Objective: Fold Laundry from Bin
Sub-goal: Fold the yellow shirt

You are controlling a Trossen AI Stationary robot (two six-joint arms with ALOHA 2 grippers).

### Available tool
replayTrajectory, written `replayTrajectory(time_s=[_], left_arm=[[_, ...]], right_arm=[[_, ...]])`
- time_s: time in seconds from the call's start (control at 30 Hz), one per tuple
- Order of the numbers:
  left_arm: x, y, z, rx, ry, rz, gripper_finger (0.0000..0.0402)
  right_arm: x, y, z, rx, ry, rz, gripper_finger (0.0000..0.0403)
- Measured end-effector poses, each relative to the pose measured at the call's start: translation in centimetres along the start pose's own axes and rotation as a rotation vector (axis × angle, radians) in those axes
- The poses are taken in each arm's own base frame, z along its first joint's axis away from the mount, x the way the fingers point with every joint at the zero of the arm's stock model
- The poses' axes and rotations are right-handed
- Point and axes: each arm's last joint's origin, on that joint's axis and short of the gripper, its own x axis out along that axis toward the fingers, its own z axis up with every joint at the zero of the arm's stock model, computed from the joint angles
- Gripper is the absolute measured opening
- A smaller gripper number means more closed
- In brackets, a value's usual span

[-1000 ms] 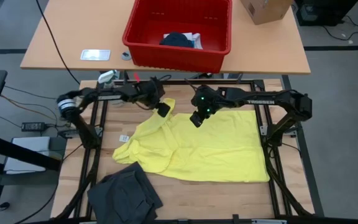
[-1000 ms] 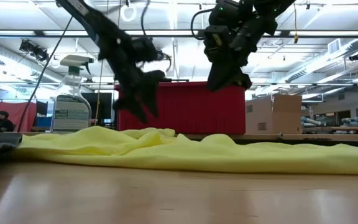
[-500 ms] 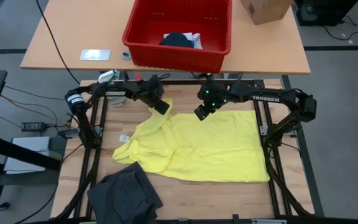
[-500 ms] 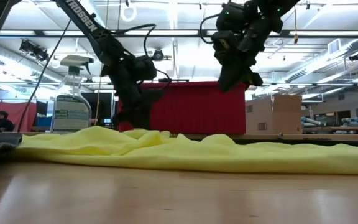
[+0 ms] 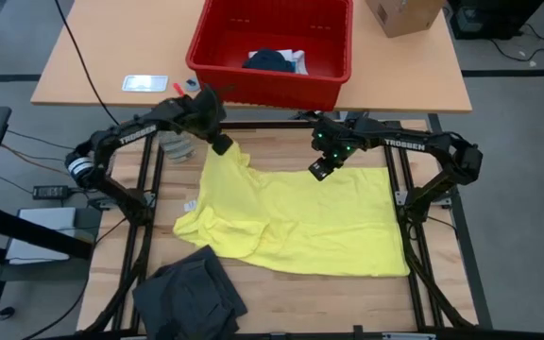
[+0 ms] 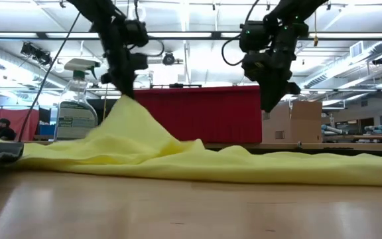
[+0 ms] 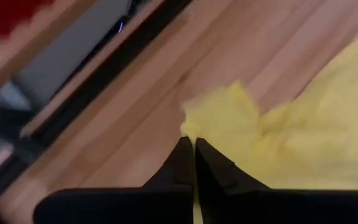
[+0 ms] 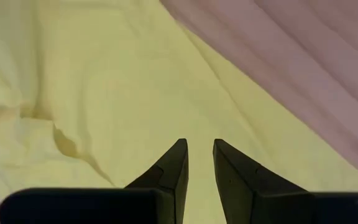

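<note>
The left pincer (image 5: 221,145) has clamped onto the far-left corner of the yellow shirt (image 5: 300,212) and lifted it off the tabletop (image 5: 291,288), ready for spreading. The right pincer (image 5: 318,170) hovers slightly apart, empty.

- A robotics lab or open workshop hall, not a home.
- Strip lights (image 6: 178,34) run under a high industrial ceiling.
- Two dark robot arms sit on a black metal frame (image 5: 412,203) around a wooden counter (image 5: 348,300).
- Loose cables (image 5: 41,189) trail on the grey floor at 9 o'clock.
- A cardboard box (image 5: 402,13) sits at 1 o'clock.
</note>
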Motion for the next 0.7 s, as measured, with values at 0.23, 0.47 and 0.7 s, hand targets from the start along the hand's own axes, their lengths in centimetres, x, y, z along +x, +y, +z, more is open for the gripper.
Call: replayTrajectory(time_s=[0.23,0.47,0.7], left_arm=[[4.1,0.5,-4.3,-0.073,0.308,0.023,0.0013],[5.1,-0.4,-3.3,-0.114,0.183,0.000,0.0097],[4.6,-0.7,-0.2,-0.102,-0.059,-0.121,0.0174]], right_arm=[[1.9,-1.9,-0.9,0.024,0.035,-0.024,0.0087],[2.2,-3.1,-2.5,0.067,0.183,-0.051,0.0112],[1.9,-3.4,-3.4,0.089,0.292,-0.067,0.0123]])
